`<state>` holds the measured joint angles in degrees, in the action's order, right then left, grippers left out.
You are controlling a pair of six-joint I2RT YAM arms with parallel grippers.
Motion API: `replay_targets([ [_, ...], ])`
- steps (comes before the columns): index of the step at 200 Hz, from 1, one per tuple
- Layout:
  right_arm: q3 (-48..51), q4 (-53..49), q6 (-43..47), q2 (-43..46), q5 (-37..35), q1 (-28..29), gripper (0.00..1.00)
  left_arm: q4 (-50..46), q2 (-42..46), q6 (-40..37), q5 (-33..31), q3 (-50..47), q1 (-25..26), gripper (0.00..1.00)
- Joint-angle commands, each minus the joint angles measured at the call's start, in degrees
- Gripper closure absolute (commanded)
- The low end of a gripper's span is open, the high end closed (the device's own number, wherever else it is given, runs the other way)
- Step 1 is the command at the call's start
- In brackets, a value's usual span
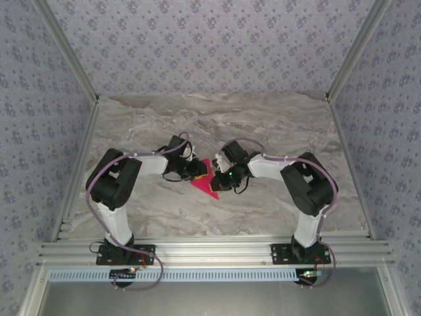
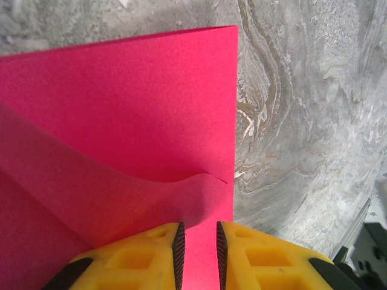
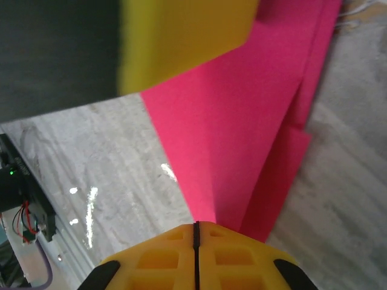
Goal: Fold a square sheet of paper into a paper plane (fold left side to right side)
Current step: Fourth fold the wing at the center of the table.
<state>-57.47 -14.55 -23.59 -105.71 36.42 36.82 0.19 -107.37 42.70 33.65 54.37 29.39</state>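
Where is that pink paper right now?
In the overhead view the pink paper sits near the middle of the marble table, between the left hand and the right hand, which is shut on one corner.

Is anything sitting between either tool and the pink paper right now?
Nothing visible does. The right tool is shut on the tip of the folded pink paper, and the left tool sits right at its edge, jaws narrowly apart with paper showing between them.

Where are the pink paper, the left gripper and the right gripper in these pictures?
pink paper (image 2: 121,103), left wrist view, on its flat upper layer.
left gripper (image 2: 200,228), left wrist view, the gap between its fingertips.
right gripper (image 3: 196,228), right wrist view, the seam where its closed fingertips meet.
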Motion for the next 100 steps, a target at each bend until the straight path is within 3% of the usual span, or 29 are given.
replay_targets([
  [1, -0.5, -0.9, -0.9, -2.5, -1.3, -0.4, 0.92, -2.5, -1.6, -0.8, -5.4, -1.6, -0.1, 0.77],
  [41, 1.3, -5.4, 0.4, -4.3, -6.0, -0.6, 1.00, 0.8, 2.3, -0.6, -3.5, -2.1, -0.1, 0.74],
  [71, 1.9, -7.9, 1.9, -4.9, -9.5, -1.1, 1.00, 4.4, 6.9, -0.5, -2.2, -4.1, 0.2, 0.74],
  [100, 2.6, -6.8, 1.7, -4.8, -9.6, -1.6, 1.00, 7.6, 8.8, 1.0, -0.5, -6.5, 2.2, 0.80],
])
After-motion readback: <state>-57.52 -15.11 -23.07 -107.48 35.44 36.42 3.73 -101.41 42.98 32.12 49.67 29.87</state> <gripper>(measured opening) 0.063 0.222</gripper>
